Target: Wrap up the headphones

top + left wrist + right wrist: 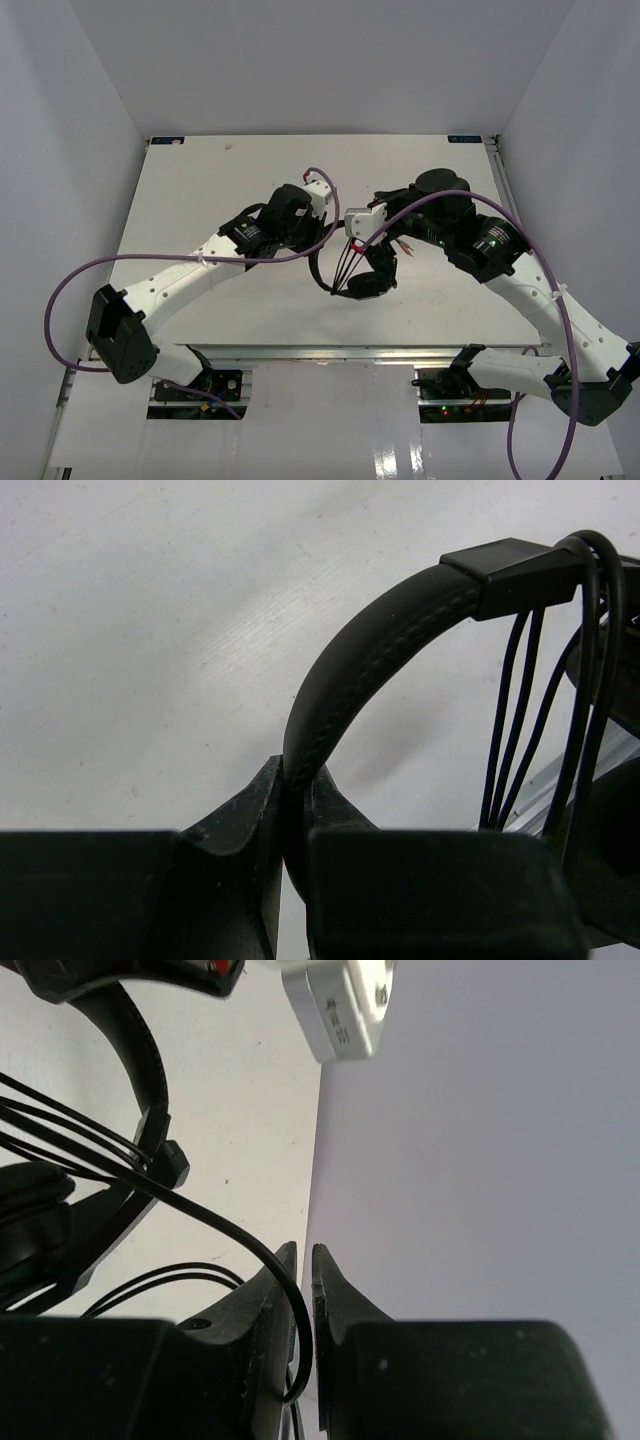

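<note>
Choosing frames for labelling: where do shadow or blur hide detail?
Top external: even light, white table glare-free, black over-ear headphones tiny. Left wrist: left gripper underexposed, padded headband sharp. Right wrist: right gripper equally dark, thin black cord crisp.

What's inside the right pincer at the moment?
The right pincer is slightly open around the thin black headphone cord, which curves down between its fingers. Where the cord ends below is covered by the pincer's body.
</note>
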{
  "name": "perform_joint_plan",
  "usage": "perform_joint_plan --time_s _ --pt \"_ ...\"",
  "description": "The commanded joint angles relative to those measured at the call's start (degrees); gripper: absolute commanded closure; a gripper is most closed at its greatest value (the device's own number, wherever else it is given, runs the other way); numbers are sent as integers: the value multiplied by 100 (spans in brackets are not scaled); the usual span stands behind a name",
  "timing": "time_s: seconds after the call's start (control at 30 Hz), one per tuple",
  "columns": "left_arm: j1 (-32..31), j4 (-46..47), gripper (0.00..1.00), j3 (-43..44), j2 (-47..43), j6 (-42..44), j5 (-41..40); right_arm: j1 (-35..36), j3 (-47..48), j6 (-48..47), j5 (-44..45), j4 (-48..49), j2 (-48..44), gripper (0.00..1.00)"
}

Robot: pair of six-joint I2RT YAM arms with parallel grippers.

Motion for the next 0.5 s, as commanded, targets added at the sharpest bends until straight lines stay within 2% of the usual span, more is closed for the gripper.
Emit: perform_joint_plan --time_s 0.0,0.23,0.47 --pt "-44 390 100 -202 -619 201 715 -87 -27 1 39 296 -98 81" --pt "-65 329 100 -196 -728 429 1153 -163 46 268 -353 281 -40 82" --pt "-109 274 100 -103 -621 403 1262 -193 78 440 -497 332 63 84"
